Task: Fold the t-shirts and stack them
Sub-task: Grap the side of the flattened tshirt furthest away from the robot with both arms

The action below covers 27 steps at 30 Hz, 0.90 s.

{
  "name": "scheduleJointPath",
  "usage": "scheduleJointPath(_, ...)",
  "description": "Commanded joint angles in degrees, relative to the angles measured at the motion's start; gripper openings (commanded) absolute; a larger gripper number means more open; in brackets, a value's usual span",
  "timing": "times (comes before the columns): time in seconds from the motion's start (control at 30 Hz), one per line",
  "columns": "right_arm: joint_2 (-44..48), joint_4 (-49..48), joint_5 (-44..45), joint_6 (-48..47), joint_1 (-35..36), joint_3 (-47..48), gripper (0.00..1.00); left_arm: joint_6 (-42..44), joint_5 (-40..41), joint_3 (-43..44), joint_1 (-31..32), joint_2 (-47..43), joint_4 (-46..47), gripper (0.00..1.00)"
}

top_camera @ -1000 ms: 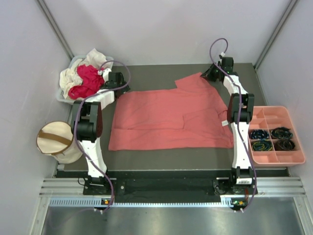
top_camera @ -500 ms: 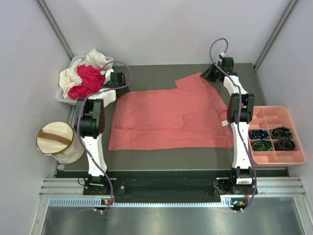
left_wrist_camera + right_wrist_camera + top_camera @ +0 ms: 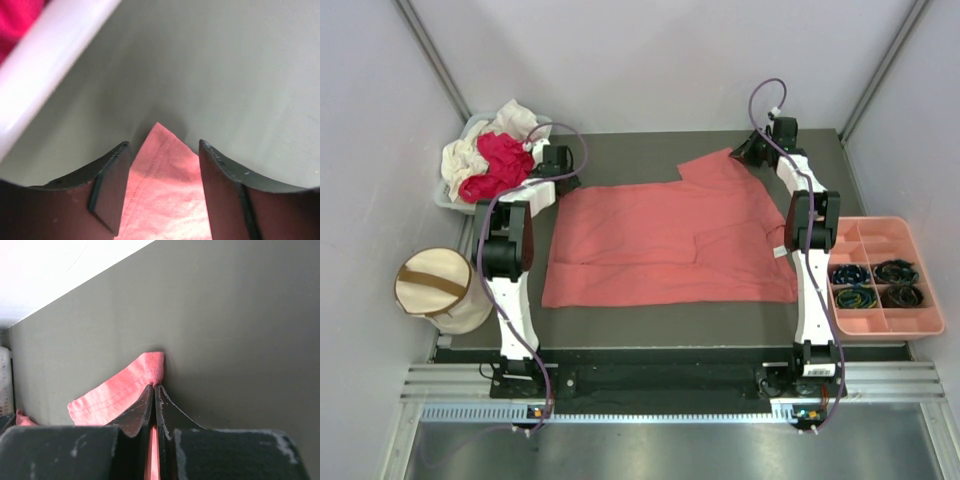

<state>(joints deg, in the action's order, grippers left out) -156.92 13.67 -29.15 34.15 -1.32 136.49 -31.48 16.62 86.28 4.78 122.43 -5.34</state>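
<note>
Shows a salmon-pink shirt spread flat on the dark table, left gripper at its far left corner, right gripper at its far right sleeve. Also shows a magenta-red shirt and a cream-white shirt heaped together at far left.

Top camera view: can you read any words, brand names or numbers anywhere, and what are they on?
No text can be read in any of the views.
Small white label at the edge of the salmon-pink t-shirt: too small to read.
Both wrist views: cloth, table and fingers, no writing.
</note>
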Motion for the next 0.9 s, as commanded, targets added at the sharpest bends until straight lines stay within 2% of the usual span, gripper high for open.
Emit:
scheduleJointPath(0.0, 1.3, 0.7, 0.2, -0.4, -0.7, -1.0, 0.00, -1.3, 0.3, 1.4, -3.5, 1.9, -1.2, 0.60)
scheduleJointPath(0.27, 1.4, 0.4, 0.1, -0.1, -0.8, -1.4, 0.00, -1.8, -0.3, 2.8, -3.9, 2.8, -2.6, 0.55)
scheduleJointPath(0.53, 1.4, 0.0, 0.0, 0.2, -1.0, -1.5, 0.00, -2.4, -0.5, 6.4, -4.3, 5.3, -7.4, 0.55)
scheduleJointPath(0.87, 1.4, -0.2, -0.2, 0.5, -1.1, -1.7, 0.00, -3.3, 0.3, 5.5, -4.3, 4.7, -9.6, 0.55)
